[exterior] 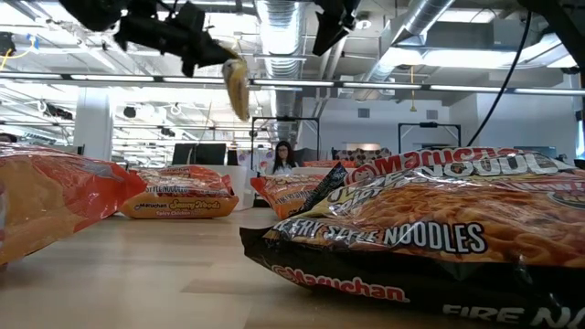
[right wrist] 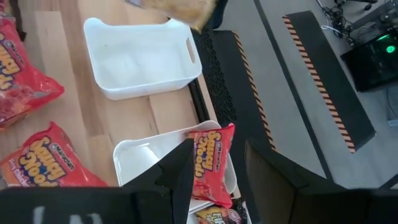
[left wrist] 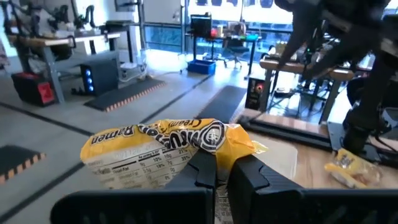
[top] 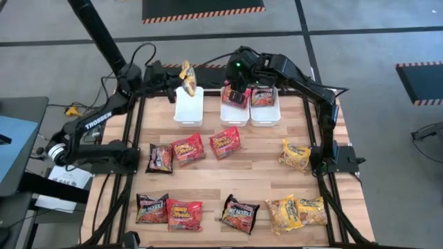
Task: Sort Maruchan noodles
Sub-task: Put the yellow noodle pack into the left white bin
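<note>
Two pincers work at the tabletop's far edge: left pincer (top: 185, 75) clamps a yellow packet (top: 187, 76) above the left bin (top: 188, 111) for dropping; right pincer (right wrist: 214, 168), jaws parted, hovers above a red packet (right wrist: 210, 165) in the middle bin (right wrist: 134, 152).

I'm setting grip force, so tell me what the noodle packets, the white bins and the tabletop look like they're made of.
Noodle packets: thin glossy plastic film; they crinkle and catch the light, and the yellow packet in the left gripper bunches where pinched.
White bins: probably rigid moulded plastic, smooth and matte, with cut-out handle slots.
Tabletop: looks like wood planks, with visible grain and seams.
</note>
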`<state>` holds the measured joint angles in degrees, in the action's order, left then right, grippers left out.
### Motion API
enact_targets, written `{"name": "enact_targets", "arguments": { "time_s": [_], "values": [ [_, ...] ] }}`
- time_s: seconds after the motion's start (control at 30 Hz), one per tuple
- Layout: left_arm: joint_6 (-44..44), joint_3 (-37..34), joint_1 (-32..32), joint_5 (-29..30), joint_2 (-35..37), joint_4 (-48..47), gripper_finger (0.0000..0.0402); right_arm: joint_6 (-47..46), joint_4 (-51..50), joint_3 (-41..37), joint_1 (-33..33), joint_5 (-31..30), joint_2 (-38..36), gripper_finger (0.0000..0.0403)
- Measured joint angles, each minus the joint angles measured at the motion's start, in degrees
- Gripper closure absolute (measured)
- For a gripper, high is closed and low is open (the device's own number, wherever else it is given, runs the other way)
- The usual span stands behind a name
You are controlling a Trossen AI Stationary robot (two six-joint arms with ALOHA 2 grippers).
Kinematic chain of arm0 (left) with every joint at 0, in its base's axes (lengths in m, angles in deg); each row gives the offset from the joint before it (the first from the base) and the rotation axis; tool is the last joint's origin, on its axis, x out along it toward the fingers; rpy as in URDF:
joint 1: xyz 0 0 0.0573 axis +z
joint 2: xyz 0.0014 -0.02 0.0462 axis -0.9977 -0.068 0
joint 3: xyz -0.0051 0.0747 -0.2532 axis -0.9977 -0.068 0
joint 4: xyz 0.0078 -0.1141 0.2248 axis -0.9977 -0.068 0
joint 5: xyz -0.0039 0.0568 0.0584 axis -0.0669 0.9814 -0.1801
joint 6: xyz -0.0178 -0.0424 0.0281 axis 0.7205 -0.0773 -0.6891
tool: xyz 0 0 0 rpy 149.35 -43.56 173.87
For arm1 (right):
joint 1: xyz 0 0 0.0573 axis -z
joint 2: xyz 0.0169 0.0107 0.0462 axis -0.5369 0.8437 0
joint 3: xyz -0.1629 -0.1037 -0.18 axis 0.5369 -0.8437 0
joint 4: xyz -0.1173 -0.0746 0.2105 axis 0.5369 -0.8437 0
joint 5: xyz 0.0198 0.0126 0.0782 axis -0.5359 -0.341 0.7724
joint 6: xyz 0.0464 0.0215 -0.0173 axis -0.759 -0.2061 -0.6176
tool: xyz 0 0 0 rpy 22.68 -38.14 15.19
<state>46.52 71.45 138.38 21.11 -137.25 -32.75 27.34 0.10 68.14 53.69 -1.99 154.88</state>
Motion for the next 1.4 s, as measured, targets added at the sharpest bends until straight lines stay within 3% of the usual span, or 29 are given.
{"name": "enact_targets", "arguments": {
  "time_s": [0.23,0.53,1.07,1.4],
  "values": [
    [-2.59,8.58,4.54,-9.87,-7.84,-8.98,0.0401,-0.95,0.49,0.00,-0.08,0.02,0.02,0.0237],
    [-2.26,9.24,9.77,-21.51,-15.43,-9.97,0.0401,-2.11,0.55,-0.02,-0.08,0.06,0.04,0.0237],
    [-3.22,9.22,10.75,-22.25,-25.05,-9.76,0.0401,-3.50,0.68,-0.02,-0.08,0.10,0.07,0.0237],
    [-4.73,9.20,10.77,-17.90,-28.83,-10.39,0.0401,-3.54,0.68,-0.02,-0.08,0.10,0.07,0.0237]
  ]
}}
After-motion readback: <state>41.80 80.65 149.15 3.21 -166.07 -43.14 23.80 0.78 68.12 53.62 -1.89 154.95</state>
